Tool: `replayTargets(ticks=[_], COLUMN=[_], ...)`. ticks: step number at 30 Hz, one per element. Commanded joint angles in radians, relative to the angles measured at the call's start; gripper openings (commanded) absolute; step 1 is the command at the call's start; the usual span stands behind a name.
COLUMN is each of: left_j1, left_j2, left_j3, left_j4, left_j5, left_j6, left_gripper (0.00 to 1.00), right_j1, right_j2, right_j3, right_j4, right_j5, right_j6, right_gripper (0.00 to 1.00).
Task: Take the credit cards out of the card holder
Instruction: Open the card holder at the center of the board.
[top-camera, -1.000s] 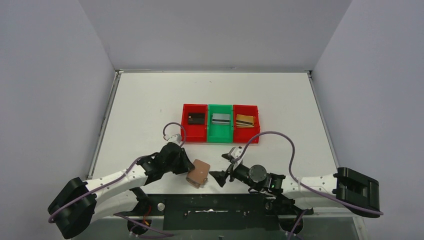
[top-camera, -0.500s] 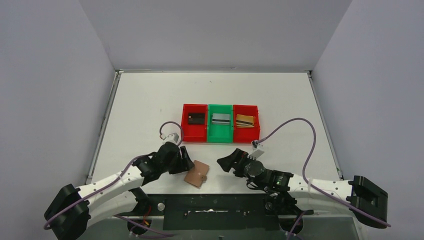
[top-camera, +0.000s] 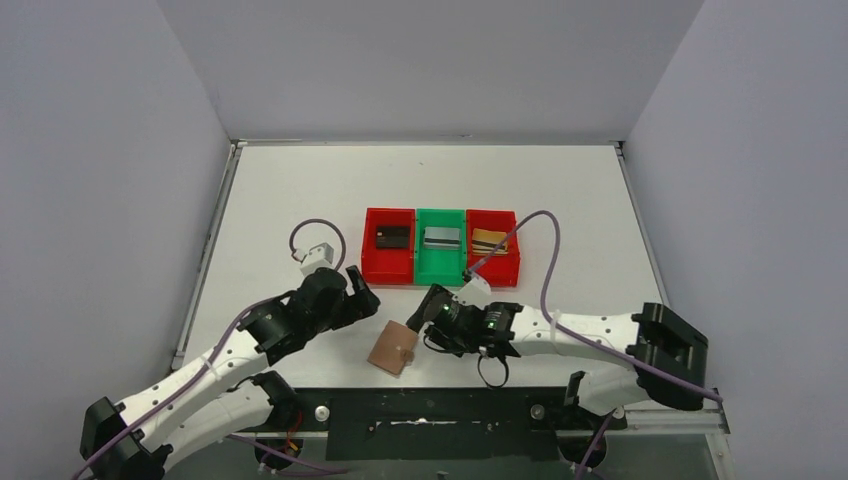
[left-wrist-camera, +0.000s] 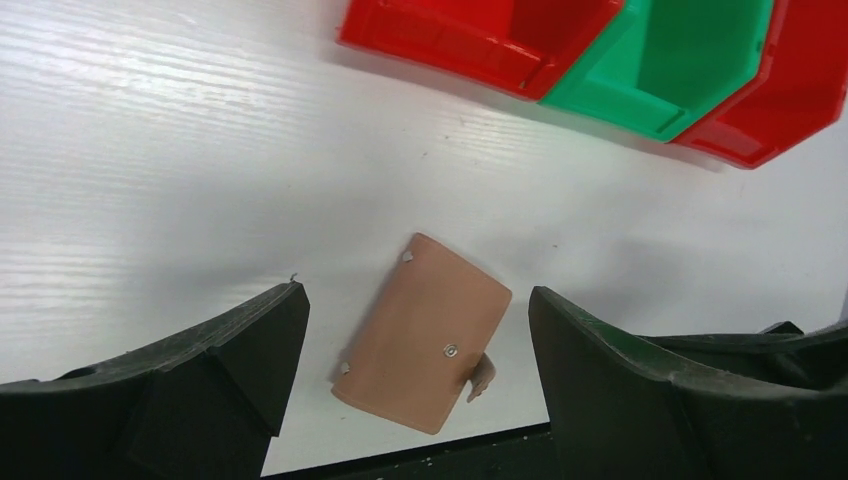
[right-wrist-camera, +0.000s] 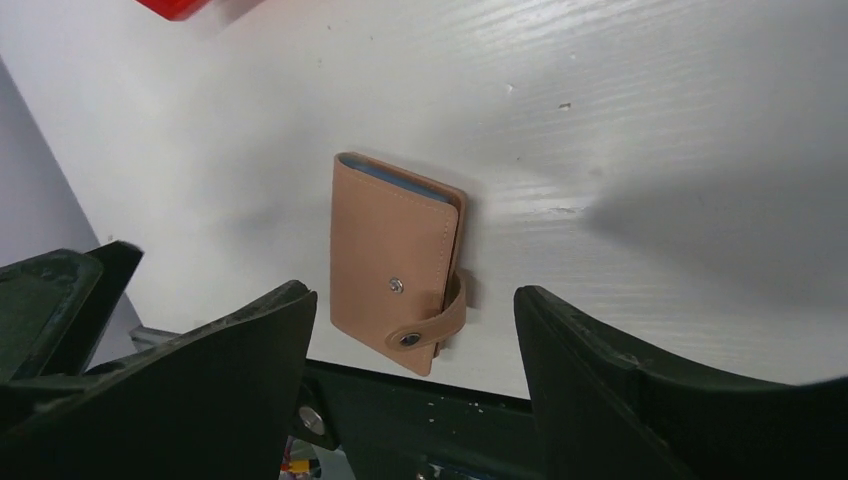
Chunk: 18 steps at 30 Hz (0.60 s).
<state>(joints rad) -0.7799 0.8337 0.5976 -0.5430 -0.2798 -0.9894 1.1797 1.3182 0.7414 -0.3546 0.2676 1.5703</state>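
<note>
The tan leather card holder (top-camera: 392, 348) lies folded on the table near the front edge, with nothing gripping it. Its snap tab hangs loose off the stud (right-wrist-camera: 397, 285). My left gripper (top-camera: 358, 292) hovers up and left of it, open, and the holder (left-wrist-camera: 425, 335) shows between its fingers (left-wrist-camera: 250, 350) with a gap on each side. My right gripper (top-camera: 428, 318) is just right of the holder (right-wrist-camera: 390, 260), also open and empty. A black card (top-camera: 392, 236), a silver-grey card (top-camera: 441, 237) and a gold card (top-camera: 489, 241) lie in the bins.
Three joined bins stand mid-table behind the grippers: a red bin (top-camera: 388, 270), a green bin (top-camera: 441, 275) and a second red bin (top-camera: 495, 275). The black front rail (top-camera: 430, 405) runs just below the holder. Grey walls enclose the table.
My left gripper opened, let go of the card holder and drew back up-left. The holder now lies flat on the table. My right arm swung left, closer to the holder.
</note>
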Motion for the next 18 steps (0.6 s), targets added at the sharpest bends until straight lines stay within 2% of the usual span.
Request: replayTargets(ticks=[1,9,13,18], left_j1=[0.009,0.014,0.013,0.013], left_j2=[-0.065,-0.257,-0.273,-0.223], left_j3=[0.056,0.024,0.001,-0.007], left_j4=[-0.120,-0.115,-0.067,-0.044], left_j5=[-0.074,-0.125,-0.128,-0.147], left_j6=[-0.006,0.078,0.118,0.136], left_gripper=[0.82,0.87,0.88,0.88], right_j1=[0.025,0.076,0.049,0.033], right_j2=[0.148,0.308,0.338,0.338], right_j3=[0.120,0.298,0.327,0.285], right_j4=[-0.124,-0.236,-0.295,-0.250], right_j5=[-0.079,-0.064,-0.090,-0.149], right_j6=[0.024,0.096,0.120,0.123], right_gripper=[0.70,0.74,0.74,0.70])
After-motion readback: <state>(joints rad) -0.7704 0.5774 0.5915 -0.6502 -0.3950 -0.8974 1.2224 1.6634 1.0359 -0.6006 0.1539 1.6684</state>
